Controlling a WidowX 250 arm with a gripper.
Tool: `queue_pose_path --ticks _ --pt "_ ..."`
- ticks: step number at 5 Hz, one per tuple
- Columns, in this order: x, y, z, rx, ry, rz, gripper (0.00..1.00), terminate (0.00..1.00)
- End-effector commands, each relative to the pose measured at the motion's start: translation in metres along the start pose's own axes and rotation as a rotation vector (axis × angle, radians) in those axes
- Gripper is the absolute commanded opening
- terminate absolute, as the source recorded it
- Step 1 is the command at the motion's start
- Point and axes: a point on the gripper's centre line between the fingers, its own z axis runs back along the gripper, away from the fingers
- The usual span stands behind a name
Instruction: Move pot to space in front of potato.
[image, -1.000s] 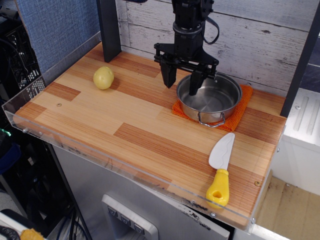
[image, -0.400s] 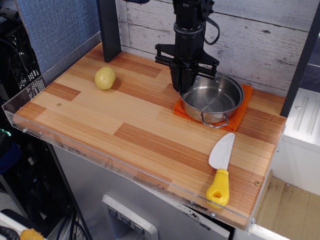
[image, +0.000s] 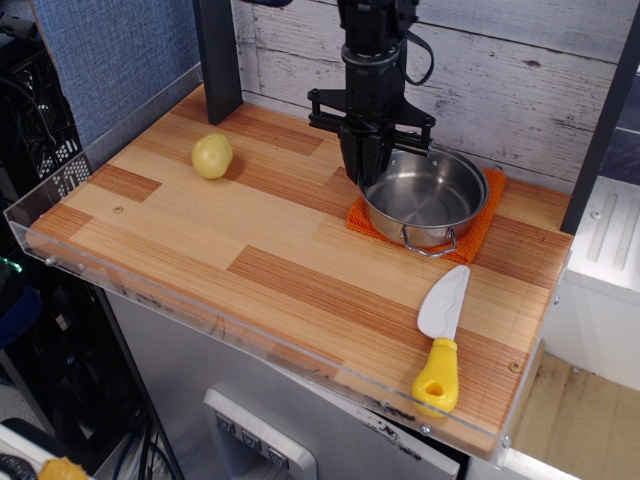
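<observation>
The shiny steel pot (image: 425, 198) with wire loop handles sits at the back right of the wooden board, over an orange cloth (image: 482, 222). My black gripper (image: 369, 172) is shut on the pot's left rim, coming down from above. The pot still sits flat on the cloth. The pale yellow potato (image: 212, 156) lies at the back left of the board, well apart from the pot and gripper.
A white plastic knife with a yellow handle (image: 441, 340) lies at the front right. A dark post (image: 219, 60) stands behind the potato. A clear plastic rim (image: 200, 300) runs along the board's front edge. A plank wall is behind.
The gripper, open astride the pot's left rim a second ago, has closed on it. The pot has shifted slightly and the gripper has not risen.
</observation>
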Motion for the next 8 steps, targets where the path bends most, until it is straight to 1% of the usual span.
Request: queue_pose_path --ticks 1,2,3,4,5,6,7,8 --pt "0.012 0.008 0.079 -0.130 -0.135 -0.072 0.00 0.00" --pt "0.003 0.031 0.107 -0.193 -0.158 -0.073 0.00 0.00" --pt "-0.015 0.057 0.116 -0.204 -0.126 -0.057 0.00 0.00" --pt "-0.037 0.088 0.115 -0.177 -0.083 -0.038 0.00 0.00" --pt "-0.067 0.115 0.108 -0.141 -0.036 -0.025 0.00 0.00" --pt "-0.090 0.132 0.100 -0.117 -0.009 0.006 0.00 0.00" --pt "-0.097 0.159 0.090 -0.094 0.001 0.084 0.00 0.00" --pt "-0.096 0.188 0.079 -0.082 0.004 0.153 0.00 0.00"
